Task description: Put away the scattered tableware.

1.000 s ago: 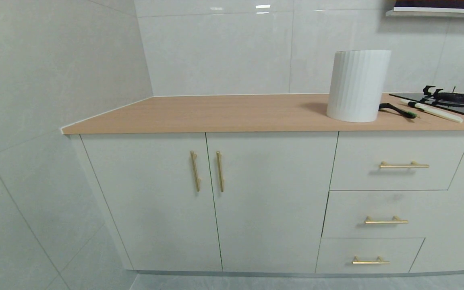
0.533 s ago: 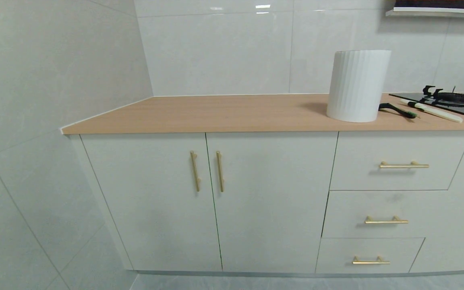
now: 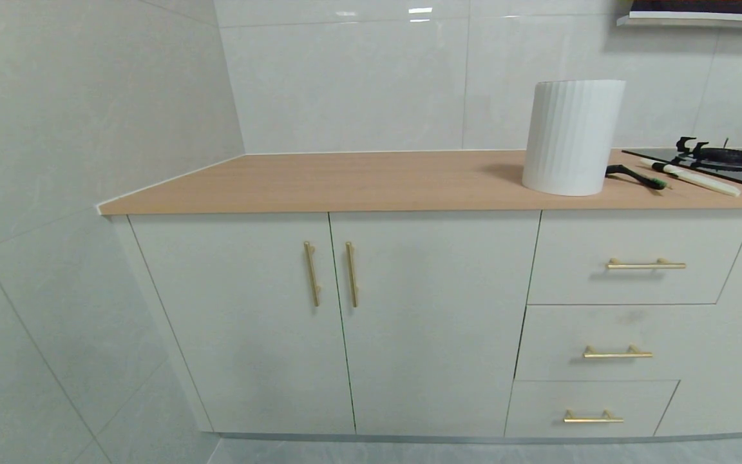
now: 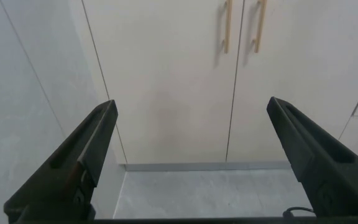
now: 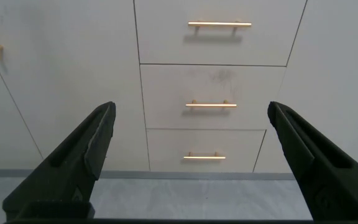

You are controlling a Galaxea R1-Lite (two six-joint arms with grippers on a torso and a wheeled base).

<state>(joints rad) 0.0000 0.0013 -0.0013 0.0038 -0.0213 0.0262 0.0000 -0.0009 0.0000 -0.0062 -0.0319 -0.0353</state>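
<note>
Gaping wide: left pincer (image 4: pixel 190 104), right pincer (image 5: pixel 190 106); both gripping nothing, touching nothing.

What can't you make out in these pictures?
Head view: the wall of the tall white ribbed container hides its contents.
Head view: that container covers one end of the black-handled utensil.
Head view: the right edge cuts off the black gas stove.
All views: shut cream cupboard doors and drawers hide their insides.
</note>
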